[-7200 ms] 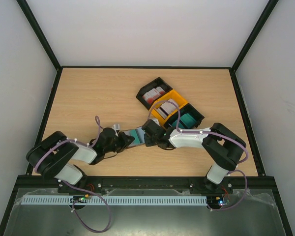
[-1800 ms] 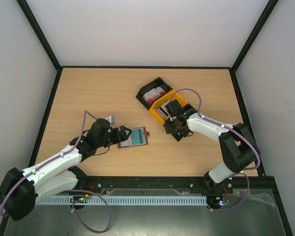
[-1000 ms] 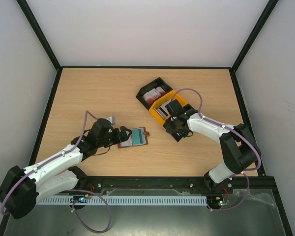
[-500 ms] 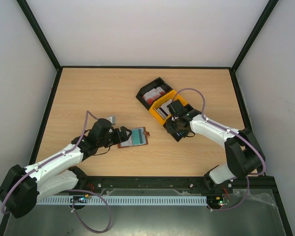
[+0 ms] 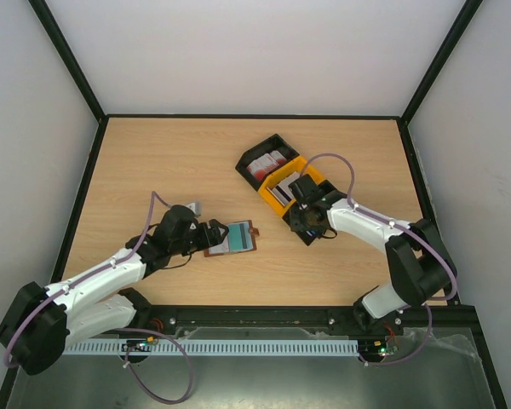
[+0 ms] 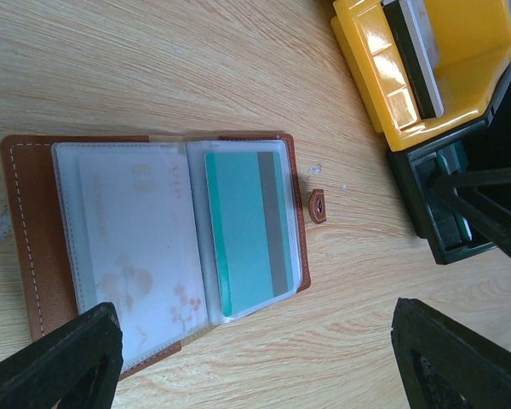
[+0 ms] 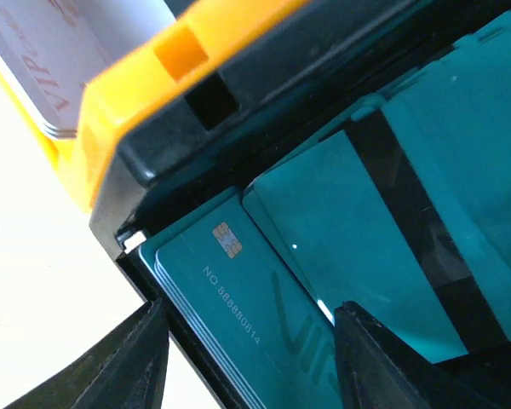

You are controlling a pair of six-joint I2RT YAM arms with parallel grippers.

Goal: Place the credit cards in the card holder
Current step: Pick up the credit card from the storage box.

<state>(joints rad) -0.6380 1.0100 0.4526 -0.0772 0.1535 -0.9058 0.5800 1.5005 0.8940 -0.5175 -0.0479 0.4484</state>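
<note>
Wooden table (image 5: pixel 153 162): card holder (image 5: pixel 234 239), bin tray (image 5: pixel 300 162)

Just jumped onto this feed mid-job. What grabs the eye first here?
The bright yellow middle compartment of the bin tray stands out right of the table's centre, between two black ones. By the left pincer the brown card holder lies open and flat, one teal card in its clear sleeve. The right pincer hangs open over the teal cards in the tray's near black compartment.

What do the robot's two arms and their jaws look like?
Both arms are alike: the left arm and the right arm have white links, black joints and black bases. A thin lilac cable loops along each. The jaws are black and angular.
</note>
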